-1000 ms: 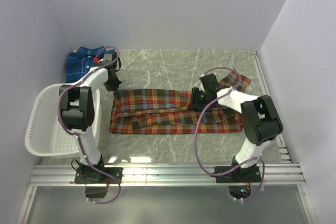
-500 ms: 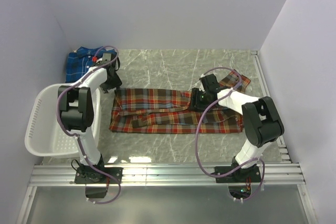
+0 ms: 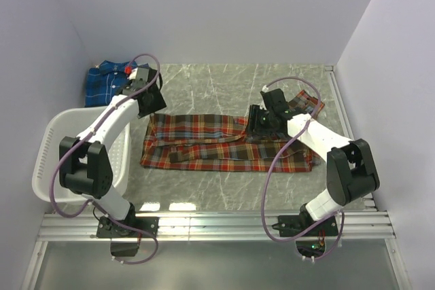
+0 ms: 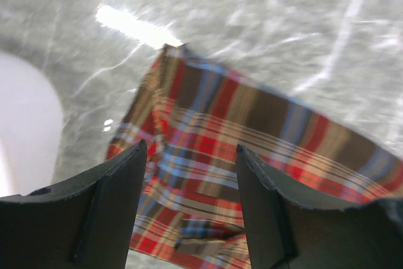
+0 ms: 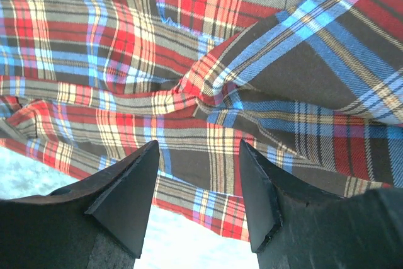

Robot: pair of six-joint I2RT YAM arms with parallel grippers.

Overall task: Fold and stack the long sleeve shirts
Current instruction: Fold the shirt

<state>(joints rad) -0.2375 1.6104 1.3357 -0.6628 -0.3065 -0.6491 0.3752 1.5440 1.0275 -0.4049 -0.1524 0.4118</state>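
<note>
Setting: grey marbled table (image 3: 224, 83) boxed in by plain pale walls, both arm bases bolted along the near edge.
Left gripper (image 4: 190, 149): jaws spread with nothing between them, hanging over the far left corner of the red-orange shirt (image 3: 217, 144); bare table shows just beyond that corner.
Right gripper (image 5: 198, 146): jaws spread as well, low over a puckered ridge of plaid just right of the shirt's middle; no cloth is pinched.
Red-orange shirt: lies as a long band across the middle of the table, its long edges turned in and a darker strip running along it; one flap sticks out toward the far right.
Blue shirt (image 3: 102, 83): neatly folded in the far left corner, well apart from the red one, partly hidden by the left arm.
Basket (image 3: 51, 168): white, slotted, at the left edge beside the left arm.
Why placed so: the left gripper sits over one end of the band and the right one nearer its middle, probably so both spots can be taken together and kept level.
Step in hand: likely between grasps on a lengthwise fold; the crosswise fold and the stacking are not yet done.
</note>
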